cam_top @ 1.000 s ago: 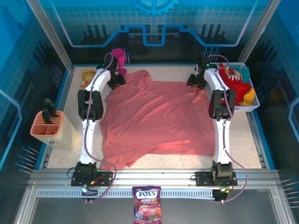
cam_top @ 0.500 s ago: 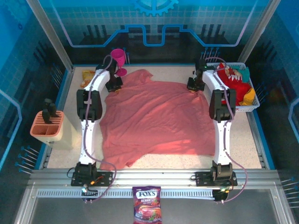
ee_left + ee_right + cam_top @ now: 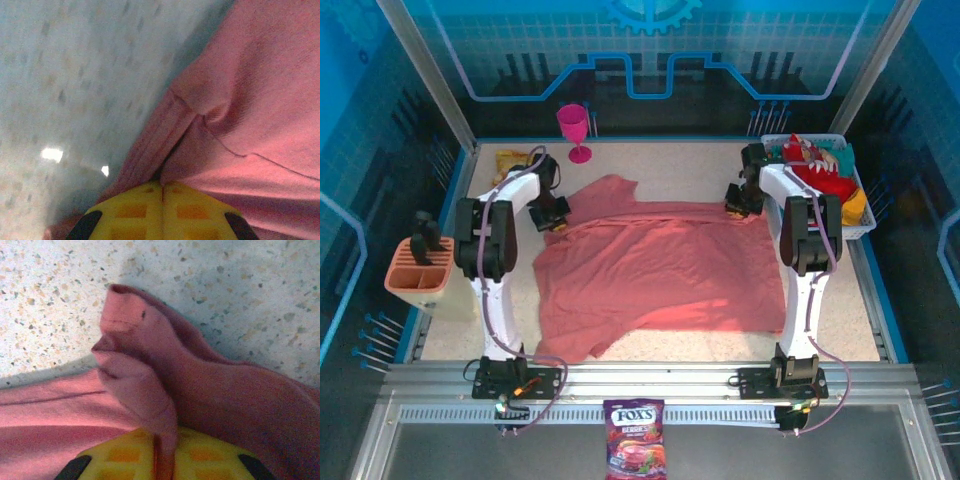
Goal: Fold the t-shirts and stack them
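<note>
Pink tee (image 3: 660, 270) soft matt cloth, table (image 3: 680, 165) smooth w/ speckles, goblet (image 3: 574, 122) glossy plastic

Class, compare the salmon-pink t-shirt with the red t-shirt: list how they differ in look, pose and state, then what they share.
The pink t-shirt lies spread on the table; the red t-shirt sits bunched in the white basket. The pink t-shirt is plain; the red t-shirt carries white print. The left tool and right tool pinch the pink t-shirt's far edge; nothing grips the red t-shirt. Both are cloth, neither yet folded.

Cool bluish overhead light, soft shadows beside the pink t-shirt (image 3: 660, 270), blurred left-wrist view, glare spots on the table (image 3: 52, 154).
</note>
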Motion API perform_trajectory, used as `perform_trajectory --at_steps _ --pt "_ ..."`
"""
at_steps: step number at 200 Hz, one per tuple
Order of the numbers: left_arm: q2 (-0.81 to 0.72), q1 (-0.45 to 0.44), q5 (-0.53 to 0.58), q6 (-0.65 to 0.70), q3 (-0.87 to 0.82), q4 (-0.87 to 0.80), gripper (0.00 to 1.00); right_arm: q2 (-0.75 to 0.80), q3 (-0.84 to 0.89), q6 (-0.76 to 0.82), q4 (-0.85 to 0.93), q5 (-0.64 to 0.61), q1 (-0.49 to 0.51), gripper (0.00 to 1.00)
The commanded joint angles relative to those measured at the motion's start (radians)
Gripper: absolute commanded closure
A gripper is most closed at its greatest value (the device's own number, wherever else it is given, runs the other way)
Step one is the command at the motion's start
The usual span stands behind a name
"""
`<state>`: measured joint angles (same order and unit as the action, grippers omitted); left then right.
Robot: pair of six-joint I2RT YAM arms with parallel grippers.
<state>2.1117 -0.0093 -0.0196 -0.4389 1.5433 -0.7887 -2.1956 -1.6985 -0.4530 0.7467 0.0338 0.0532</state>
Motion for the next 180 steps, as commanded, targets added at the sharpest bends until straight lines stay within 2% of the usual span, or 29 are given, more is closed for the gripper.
perform_trajectory --at_steps 1,12,29,36,76,115,143,180 --pt "-0.058 -0.006 -0.002 -0.005 -0.077 -0.041 0.88 0.076 0.007 0.014 -0.014 0.003 -0.009 0.67" --pt "-0.087 -0.006 0.011 -0.002 -0.069 -0.056 0.67 0.098 -0.005 0.023 -0.018 -0.005 -0.013 0.47" --pt "-0.118 -0.003 0.025 0.006 -0.012 -0.058 0.47 0.109 -0.049 0.046 -0.008 -0.024 -0.018 0.36" --pt "-0.118 -0.001 0.03 0.014 0.025 -0.056 0.44 0.104 -0.073 0.054 0.004 -0.032 -0.02 0.33" --pt "0.03 0.029 0.035 0.051 0.321 -0.097 0.47 0.041 -0.183 0.091 0.064 -0.093 -0.032 0.28" --pt "0.198 0.057 -0.016 0.048 0.526 -0.132 0.51 -0.081 -0.331 0.131 0.15 -0.094 -0.035 0.34" --pt "0.235 0.053 -0.079 0.032 0.507 -0.098 0.51 -0.125 -0.358 0.171 0.147 0.02 -0.031 0.38" --pt "0.261 0.032 -0.111 0.023 0.462 -0.072 0.51 -0.208 -0.4 0.199 0.167 0.054 0.0 0.52"
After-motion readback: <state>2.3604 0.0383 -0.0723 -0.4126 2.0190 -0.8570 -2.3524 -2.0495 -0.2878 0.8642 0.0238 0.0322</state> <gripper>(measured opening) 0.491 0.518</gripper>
